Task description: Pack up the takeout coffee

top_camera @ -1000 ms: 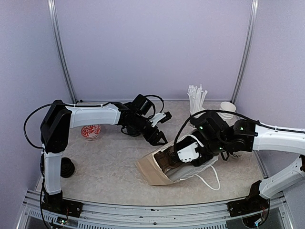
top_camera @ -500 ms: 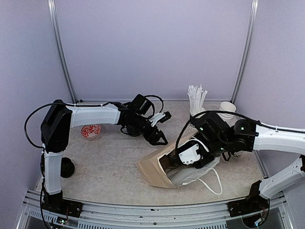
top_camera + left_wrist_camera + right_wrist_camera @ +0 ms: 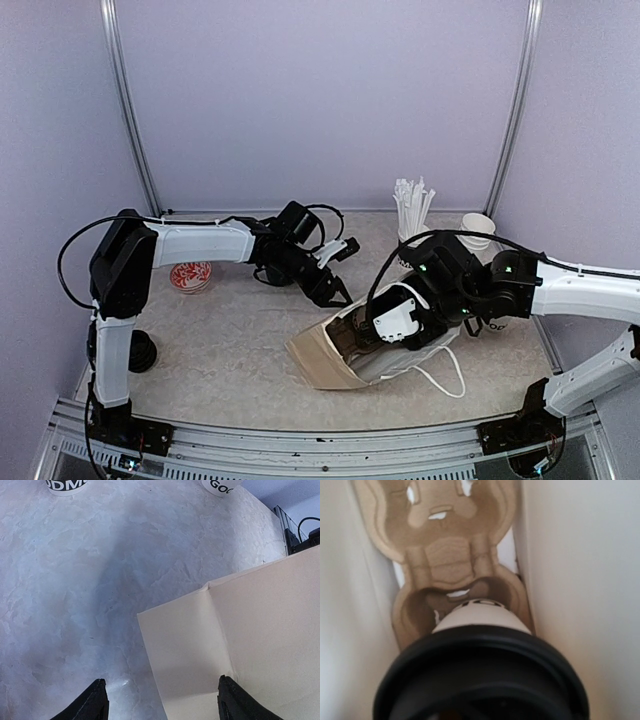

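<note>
Reaching into the paper bag (image 3: 318,362), the right gripper (image 3: 362,335) clamps the takeout coffee cup (image 3: 480,617) just short of the cardboard carrier (image 3: 451,565); the left gripper (image 3: 160,700) hovers, jaws apart, over the bag's edge.

You have a tan paper bag (image 3: 320,360) standing upright near the front edge of the mottled grey table (image 3: 230,340), with a brown moulded-pulp cup carrier (image 3: 450,565) inside. At the back right corner stand white wrapped straws (image 3: 411,208) and a stack of lidless white paper cups (image 3: 478,228). Toward the left edge sits a small red-patterned dish (image 3: 190,276).
</note>
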You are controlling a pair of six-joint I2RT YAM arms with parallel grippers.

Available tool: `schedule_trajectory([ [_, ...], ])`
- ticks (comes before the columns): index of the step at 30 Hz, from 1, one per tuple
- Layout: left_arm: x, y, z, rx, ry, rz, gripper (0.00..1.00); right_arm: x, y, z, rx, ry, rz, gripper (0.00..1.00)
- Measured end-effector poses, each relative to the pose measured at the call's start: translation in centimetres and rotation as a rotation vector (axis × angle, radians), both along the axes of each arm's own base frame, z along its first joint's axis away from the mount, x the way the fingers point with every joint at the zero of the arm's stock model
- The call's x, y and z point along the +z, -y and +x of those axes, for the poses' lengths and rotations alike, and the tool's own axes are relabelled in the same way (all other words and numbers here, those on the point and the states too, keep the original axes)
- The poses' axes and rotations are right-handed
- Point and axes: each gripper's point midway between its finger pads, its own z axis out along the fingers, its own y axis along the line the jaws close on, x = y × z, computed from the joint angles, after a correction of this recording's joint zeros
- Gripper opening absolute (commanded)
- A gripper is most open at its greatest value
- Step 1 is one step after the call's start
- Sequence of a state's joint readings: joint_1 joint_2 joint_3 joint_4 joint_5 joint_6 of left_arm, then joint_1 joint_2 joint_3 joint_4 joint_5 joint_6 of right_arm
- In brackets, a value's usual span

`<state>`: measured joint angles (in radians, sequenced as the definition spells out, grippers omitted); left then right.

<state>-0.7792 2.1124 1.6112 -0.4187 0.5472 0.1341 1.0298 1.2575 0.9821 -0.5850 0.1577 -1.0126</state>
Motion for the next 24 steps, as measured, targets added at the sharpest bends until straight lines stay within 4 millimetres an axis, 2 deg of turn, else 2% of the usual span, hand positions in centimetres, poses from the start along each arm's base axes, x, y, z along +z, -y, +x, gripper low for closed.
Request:
schedule_trajectory([
  [24, -0.1, 0.1, -0.1, 0.002, -0.022, -0.026, 0.73, -1.1, -0.6, -0.3, 0.058, 0.004, 0.007, 0.42],
])
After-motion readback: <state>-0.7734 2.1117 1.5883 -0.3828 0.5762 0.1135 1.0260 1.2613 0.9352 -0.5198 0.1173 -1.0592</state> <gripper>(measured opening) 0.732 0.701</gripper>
